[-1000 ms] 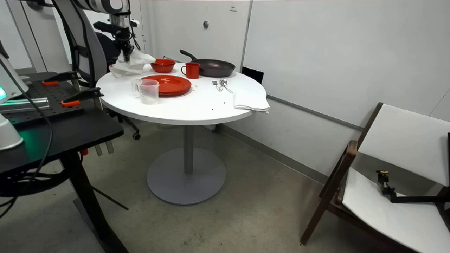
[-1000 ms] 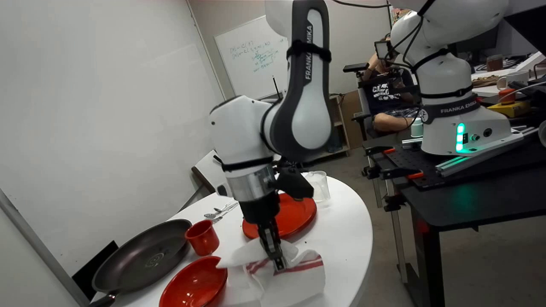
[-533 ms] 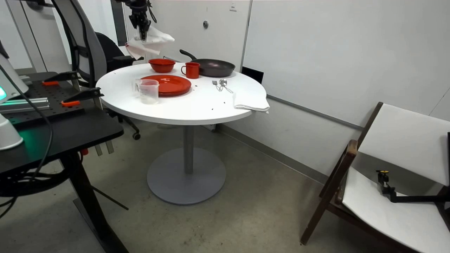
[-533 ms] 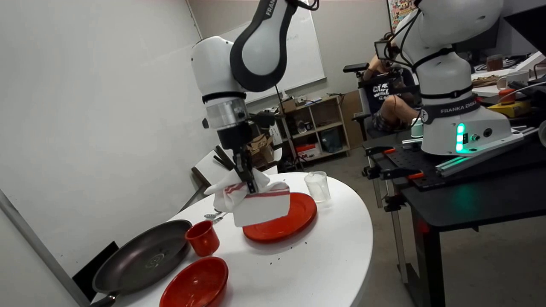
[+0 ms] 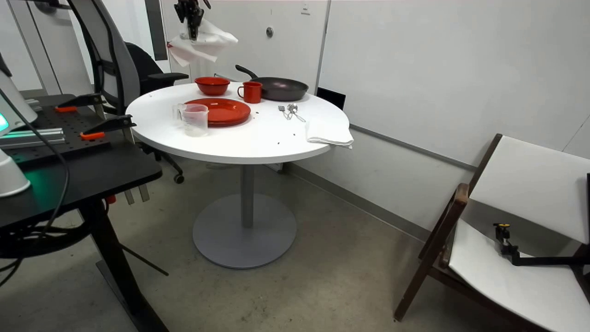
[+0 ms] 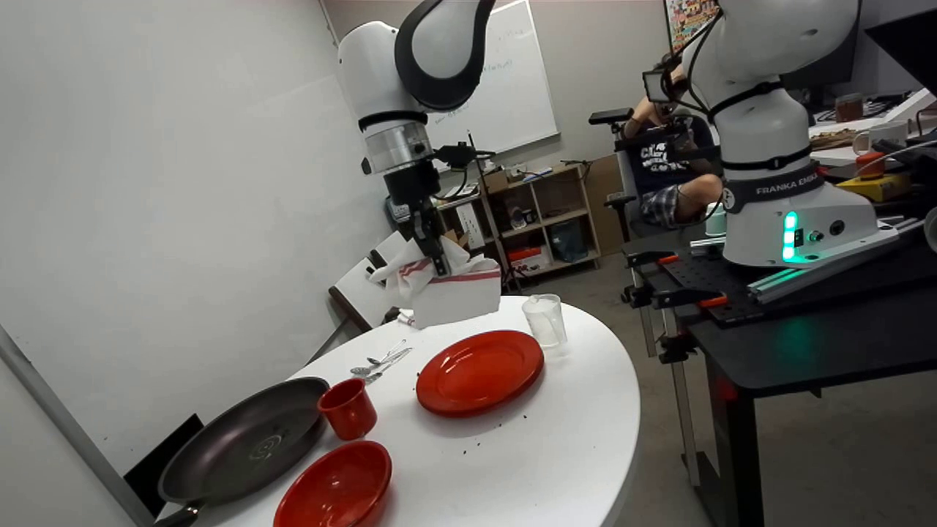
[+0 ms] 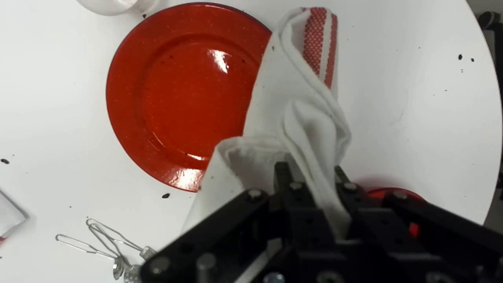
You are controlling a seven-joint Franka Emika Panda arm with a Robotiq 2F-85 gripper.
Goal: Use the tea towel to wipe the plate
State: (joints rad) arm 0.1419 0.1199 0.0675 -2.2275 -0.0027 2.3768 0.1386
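Note:
My gripper (image 5: pixel 192 36) is shut on a white tea towel (image 5: pixel 215 40) with red stripes, and it also shows in an exterior view (image 6: pixel 441 269). The towel (image 6: pixel 457 298) hangs bunched in the air, well above the table. In the wrist view the towel (image 7: pixel 292 90) runs between the fingers (image 7: pixel 310 169) and covers the plate's near right edge from above. The red plate (image 5: pixel 228 110) lies flat on the white round table (image 5: pixel 258 144), below the gripper. It shows whole in an exterior view (image 6: pixel 479 373). The plate (image 7: pixel 188 94) bears a few dark specks.
A clear measuring cup (image 5: pixel 196 121) stands beside the plate. A red bowl (image 6: pixel 337 483), red mug (image 6: pixel 348 410) and dark pan (image 6: pixel 249 439) stand along one side. Metal utensils (image 7: pixel 114 247) and a folded white cloth (image 5: pixel 328 133) lie near the far edge. Dark crumbs dot the table.
The gripper has risen from low over the table near the bowl, carrying the towel up. The plate, earlier partly hidden in an exterior view, now shows whole there. The dishes have not moved.

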